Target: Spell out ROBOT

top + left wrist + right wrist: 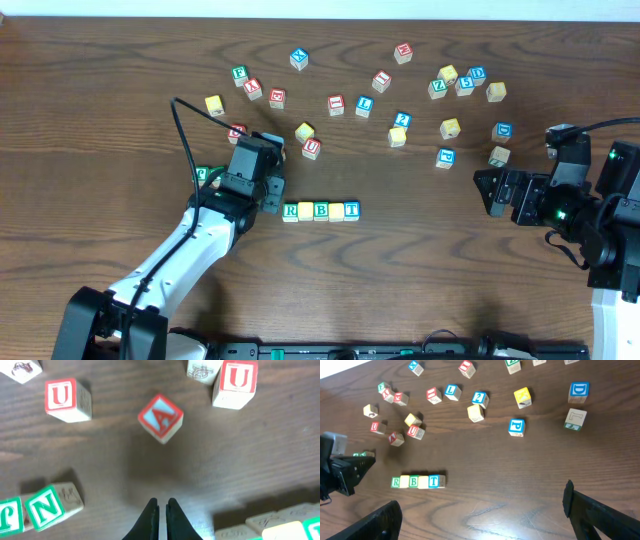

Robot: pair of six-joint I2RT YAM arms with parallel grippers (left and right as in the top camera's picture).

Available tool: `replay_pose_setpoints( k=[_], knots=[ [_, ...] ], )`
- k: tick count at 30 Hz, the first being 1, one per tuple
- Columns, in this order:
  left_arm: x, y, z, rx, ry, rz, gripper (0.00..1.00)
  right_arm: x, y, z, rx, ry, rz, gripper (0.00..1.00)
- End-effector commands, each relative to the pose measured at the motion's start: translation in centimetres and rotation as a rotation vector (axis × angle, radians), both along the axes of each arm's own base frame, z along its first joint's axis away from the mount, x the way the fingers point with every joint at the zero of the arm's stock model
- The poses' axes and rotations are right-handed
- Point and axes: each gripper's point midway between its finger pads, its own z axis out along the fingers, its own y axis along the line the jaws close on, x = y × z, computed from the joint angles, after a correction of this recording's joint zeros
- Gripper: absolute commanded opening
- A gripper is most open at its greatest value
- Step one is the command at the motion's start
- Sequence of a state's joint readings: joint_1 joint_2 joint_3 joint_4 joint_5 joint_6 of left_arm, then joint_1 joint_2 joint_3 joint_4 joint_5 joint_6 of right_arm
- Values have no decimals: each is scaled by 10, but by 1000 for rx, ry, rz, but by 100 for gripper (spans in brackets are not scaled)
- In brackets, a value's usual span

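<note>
dark, streaky wood-grain table

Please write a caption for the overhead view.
A row of five cubes lies beside the shut left gripper, loose cubes beyond.

Green R cube, blue T cube, dark wood-grain table.

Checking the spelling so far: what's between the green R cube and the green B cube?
A yellow-faced cube sits between the green R cube and the green B cube, in line with them; the overhead view shows it.
</note>
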State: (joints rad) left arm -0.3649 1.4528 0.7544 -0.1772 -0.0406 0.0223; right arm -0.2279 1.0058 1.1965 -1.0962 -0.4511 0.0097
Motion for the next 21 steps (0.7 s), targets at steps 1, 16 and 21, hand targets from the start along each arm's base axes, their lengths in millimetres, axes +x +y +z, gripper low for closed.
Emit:
replay_pose_setpoints(
  k=[1, 16, 21],
  knots=[
    [13, -8, 13, -35, -42, -3, 7, 0, -2, 3, -15, -15, 6, 99],
    [4, -48, 5, -186, 17, -149, 7, 0, -2, 3, -15, -15, 6, 99],
    [-2, -55, 3, -141, 15, -148, 7, 0, -2, 3, -15, -15, 6, 99]
  ],
)
